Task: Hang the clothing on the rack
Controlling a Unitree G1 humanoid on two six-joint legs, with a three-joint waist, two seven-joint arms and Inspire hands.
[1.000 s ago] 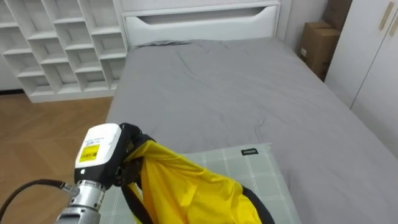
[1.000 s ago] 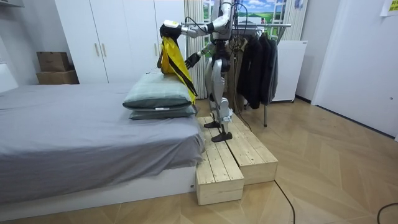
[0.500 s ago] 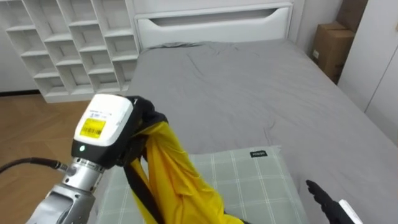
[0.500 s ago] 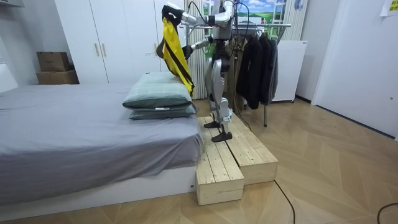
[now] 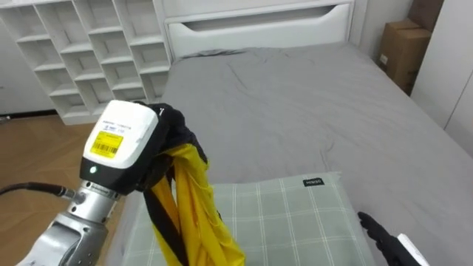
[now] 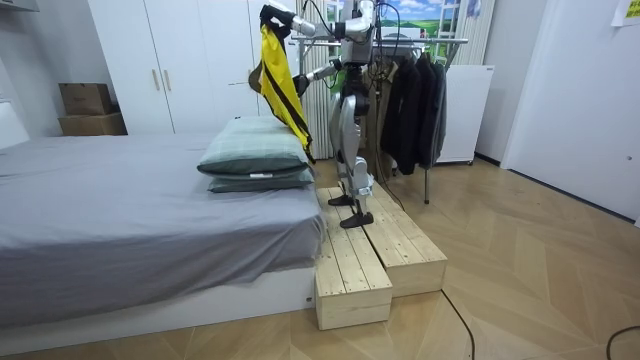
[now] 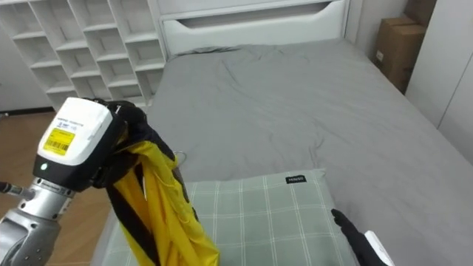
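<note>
My left hand (image 5: 122,148) is raised in front of me and shut on the top of a yellow garment with black stripes (image 5: 188,210). The garment (image 7: 159,203) hangs down from the left hand (image 7: 74,144) over the near edge of a green checked pillow (image 5: 295,214). A thin hook shows beside the cloth in the right eye view. In the room view the garment (image 6: 280,85) dangles down to the near edge of the stacked pillows (image 6: 255,150). My right hand (image 5: 384,236) sits low at the right with straight fingers, holding nothing.
A grey bed (image 5: 295,103) stretches ahead, with white cube shelves (image 5: 89,52) to its left and a cardboard box (image 5: 403,44) at right. I stand on a wooden platform (image 6: 375,250). Behind me is a clothes rack (image 6: 430,42) with dark clothes (image 6: 410,100).
My left hand has lifted the yellow garment up off the pillow, so it now hangs free. My right hand has come into view at the lower right.
</note>
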